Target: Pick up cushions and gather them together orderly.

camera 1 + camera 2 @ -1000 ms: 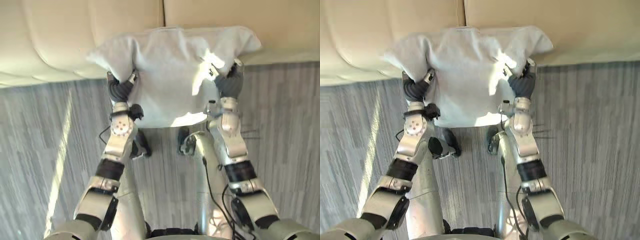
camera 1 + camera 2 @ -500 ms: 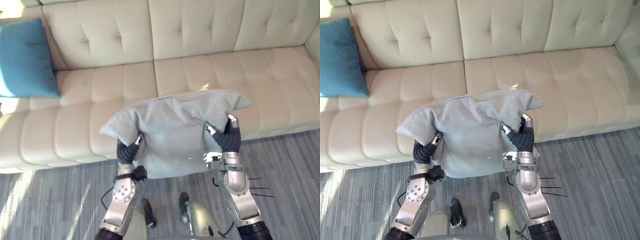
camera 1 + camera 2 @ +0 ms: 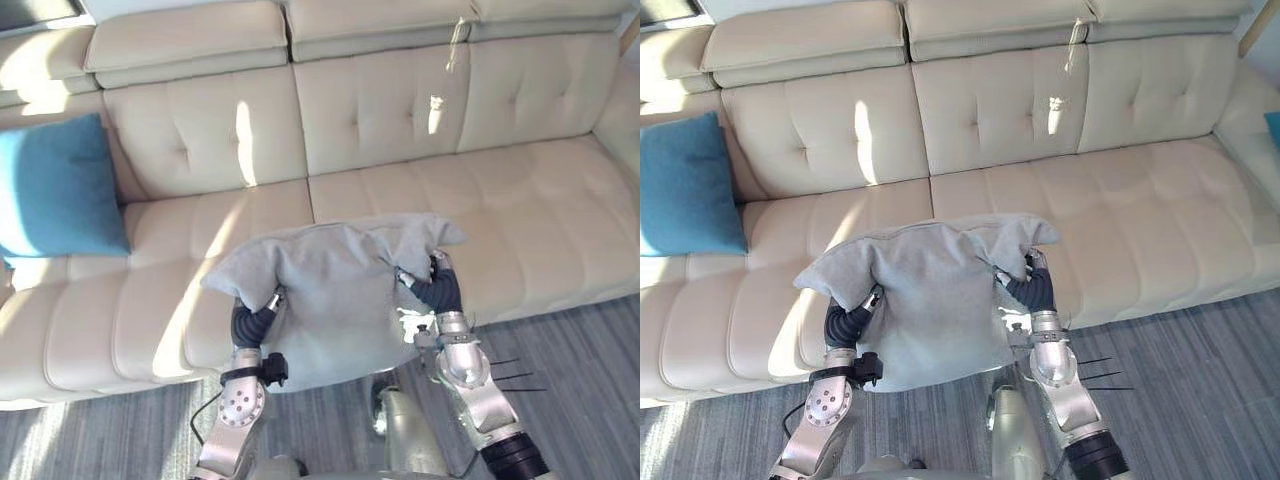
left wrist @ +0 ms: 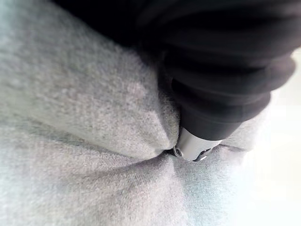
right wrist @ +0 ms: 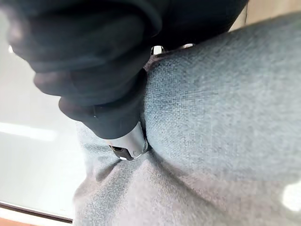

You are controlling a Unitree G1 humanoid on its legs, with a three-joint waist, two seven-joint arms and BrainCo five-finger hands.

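Note:
A grey cushion hangs in the air in front of a cream sofa, over the seat's front edge. My left hand grips its left side and my right hand its right side, thumbs on the near face, fingers hidden behind. The cloth bunches into folds around the left hand and the right hand where they dig into the grey cushion. A blue cushion leans upright against the sofa's back at the far left.
The sofa's middle and right seats lie bare behind the held cushion. A bit of another blue thing shows at the far right edge. Grey striped floor runs along the sofa's front.
The camera has tilted up from the floor to the whole sofa. Both hands keep their hold on the grey cushion, which now hangs much higher.

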